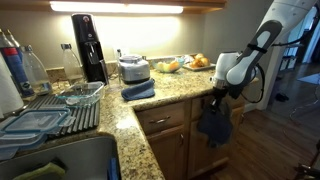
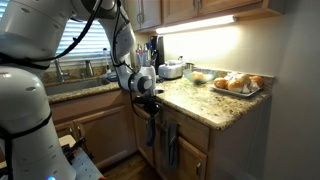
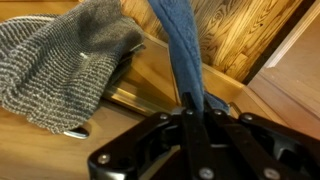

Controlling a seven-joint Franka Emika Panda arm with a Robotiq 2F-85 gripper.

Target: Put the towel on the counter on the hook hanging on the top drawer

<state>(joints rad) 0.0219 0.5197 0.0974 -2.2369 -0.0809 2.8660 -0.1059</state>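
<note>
My gripper (image 1: 220, 95) (image 2: 148, 98) hangs just off the rounded edge of the speckled granite counter (image 1: 172, 90), beside the cabinet fronts. In the wrist view the jaws (image 3: 192, 100) are shut on a fold of the slate-blue towel (image 3: 183, 45). The towel hangs from them in front of the wooden cabinetry (image 1: 213, 125) (image 2: 152, 128). The top drawer (image 1: 165, 120) is to the left of the hanging towel in an exterior view. A grey-green knitted towel (image 3: 65, 60) (image 2: 170, 145) hangs on the wood beside the blue one. I cannot make out the hook.
A folded blue towel (image 1: 138, 90) lies on the counter near a silver toaster (image 1: 133, 68) and a black appliance (image 1: 88, 45). A fruit plate (image 1: 198, 62), a tray of onions, a dish rack (image 1: 50, 112) and a sink are nearby. The floor is wood.
</note>
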